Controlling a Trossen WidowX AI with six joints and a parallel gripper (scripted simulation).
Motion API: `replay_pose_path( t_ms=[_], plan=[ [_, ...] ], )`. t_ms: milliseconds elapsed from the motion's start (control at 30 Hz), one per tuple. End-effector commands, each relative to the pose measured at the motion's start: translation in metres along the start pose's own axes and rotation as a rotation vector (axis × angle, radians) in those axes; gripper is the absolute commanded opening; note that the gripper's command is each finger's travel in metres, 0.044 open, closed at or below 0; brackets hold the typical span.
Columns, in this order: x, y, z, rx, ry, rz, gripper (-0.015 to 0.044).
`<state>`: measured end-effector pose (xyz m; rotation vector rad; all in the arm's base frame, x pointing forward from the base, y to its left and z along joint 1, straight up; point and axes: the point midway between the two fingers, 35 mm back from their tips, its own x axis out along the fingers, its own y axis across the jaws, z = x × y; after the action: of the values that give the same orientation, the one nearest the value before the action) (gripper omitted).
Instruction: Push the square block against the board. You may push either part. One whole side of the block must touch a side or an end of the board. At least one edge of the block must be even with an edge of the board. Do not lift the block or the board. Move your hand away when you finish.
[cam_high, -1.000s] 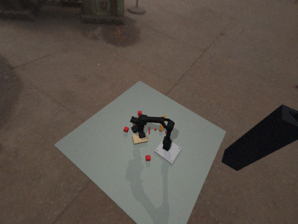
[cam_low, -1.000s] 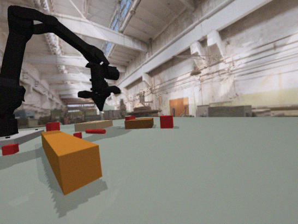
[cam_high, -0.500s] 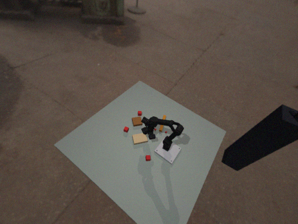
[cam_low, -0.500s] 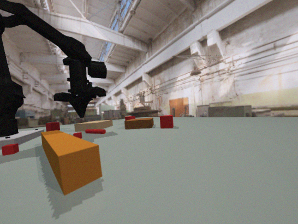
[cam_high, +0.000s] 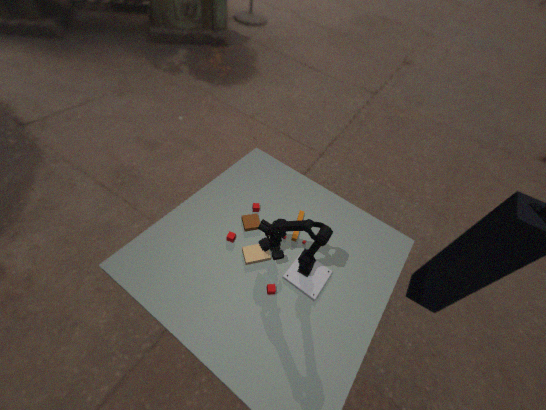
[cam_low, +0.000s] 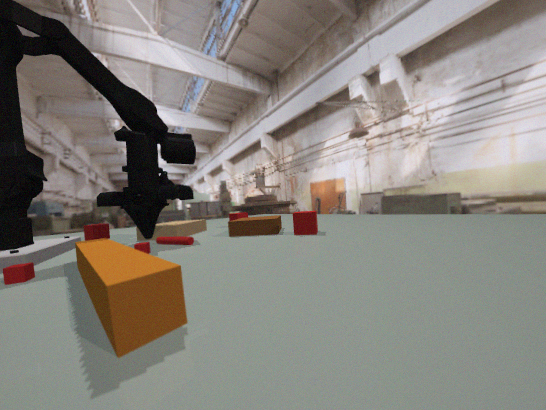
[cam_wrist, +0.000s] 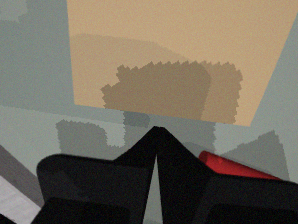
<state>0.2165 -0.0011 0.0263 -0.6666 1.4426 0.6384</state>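
Note:
The brown square block (cam_high: 251, 222) (cam_low: 255, 226) lies flat at the back left of the arm. The tan board (cam_high: 254, 254) (cam_low: 180, 228) (cam_wrist: 170, 25) lies flat nearer the base, with a strip of table between it and the block. In the wrist view the board fills the upper part and the block is not seen. My gripper (cam_low: 148, 236) (cam_wrist: 158, 132) is shut and empty, pointing down. Its tips are just outside the board's near edge, low above the table. Whether they touch the table or the board is not clear. The arm hides the board's right corner in the top view.
Red cubes stand behind the block (cam_high: 256, 207), left of it (cam_high: 231, 237) and in front of the board (cam_high: 271, 289). A red cylinder (cam_low: 175, 240) (cam_wrist: 240, 168) lies close beside the gripper. A long orange bar (cam_high: 300, 217) (cam_low: 145, 295) lies to the right. Small red pieces lie near it.

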Motion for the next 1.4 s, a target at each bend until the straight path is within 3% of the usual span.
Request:
replay_pose_path(
  t_ms=[0, 467, 1367],
  plan=[
    [0.002, 0.001, 0.006, 0.002, 0.001, 0.006, 0.0],
    [0.002, 0.001, 0.024, 0.002, 0.0, 0.007, 0.0],
    [0.002, 0.001, -0.018, 0.002, 0.003, 0.006, 0.0]
  ],
)
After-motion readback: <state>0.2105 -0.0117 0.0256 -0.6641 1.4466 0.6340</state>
